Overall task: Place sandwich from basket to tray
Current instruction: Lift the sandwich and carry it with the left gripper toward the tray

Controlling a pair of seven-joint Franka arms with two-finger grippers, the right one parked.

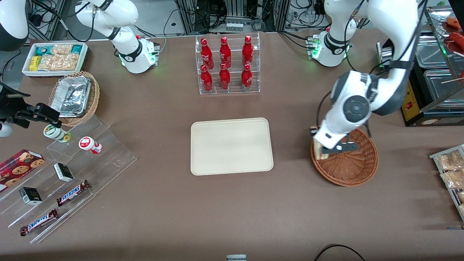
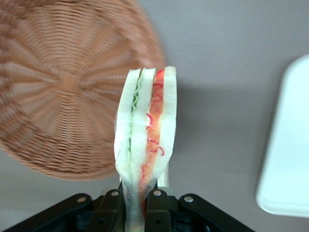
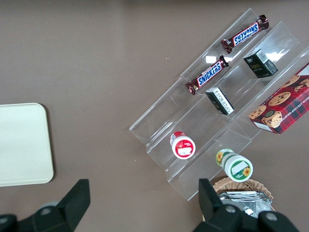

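My left gripper [image 2: 134, 200] is shut on the sandwich [image 2: 146, 130], a pale bread wedge with green and red filling on its cut edge. In the front view the sandwich [image 1: 320, 151] hangs from the gripper [image 1: 323, 149] over the rim of the reddish-brown wicker basket [image 1: 349, 163] on the side nearest the tray. In the wrist view the basket [image 2: 63, 87] lies below, beside the sandwich, with nothing in it. The beige tray [image 1: 231, 145] lies flat in the table's middle, toward the parked arm from the basket, and its corner [image 2: 287, 145] shows in the wrist view.
A clear rack of red bottles [image 1: 227, 65] stands farther from the front camera than the tray. A black appliance with metal trays [image 1: 431, 87] sits at the working arm's end. Snack packets [image 1: 449, 166] lie near that end's edge. Acrylic steps with candy bars [image 1: 69, 174] occupy the parked arm's end.
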